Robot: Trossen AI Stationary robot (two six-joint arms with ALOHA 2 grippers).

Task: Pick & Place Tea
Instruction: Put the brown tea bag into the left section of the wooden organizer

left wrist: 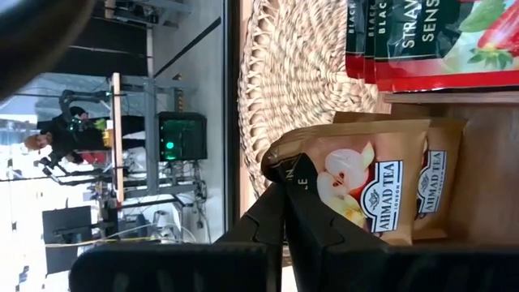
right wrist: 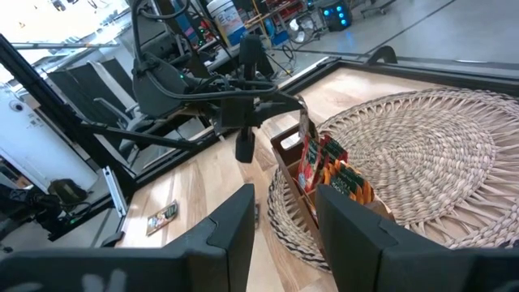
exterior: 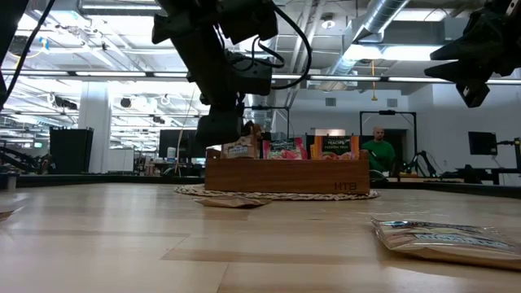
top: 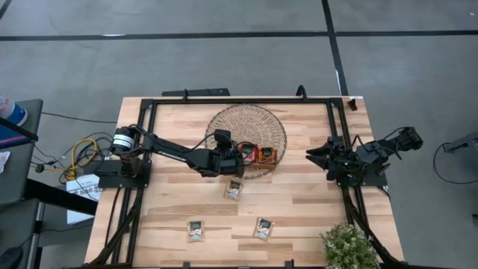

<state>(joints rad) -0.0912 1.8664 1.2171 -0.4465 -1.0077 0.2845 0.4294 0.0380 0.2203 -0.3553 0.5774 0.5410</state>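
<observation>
Tan apple-print sachet point(left wrist: 357, 182), red strawberry sachets point(left wrist: 438, 40), woven straw-coloured mat point(left wrist: 300, 73)

Left gripper point(left wrist: 285, 212) clamped (right point(right wrist: 284, 219) parted)

Both arms are matte black with boxy joint housings; left arm point(top: 175, 152) has a silver cylindrical motor at its base and black cables looped along the links. Right arm point(top: 366, 157) is same black build, angular brackets. Fingers point(right wrist: 231, 227) are flat dark slabs with bevelled edges.
</observation>
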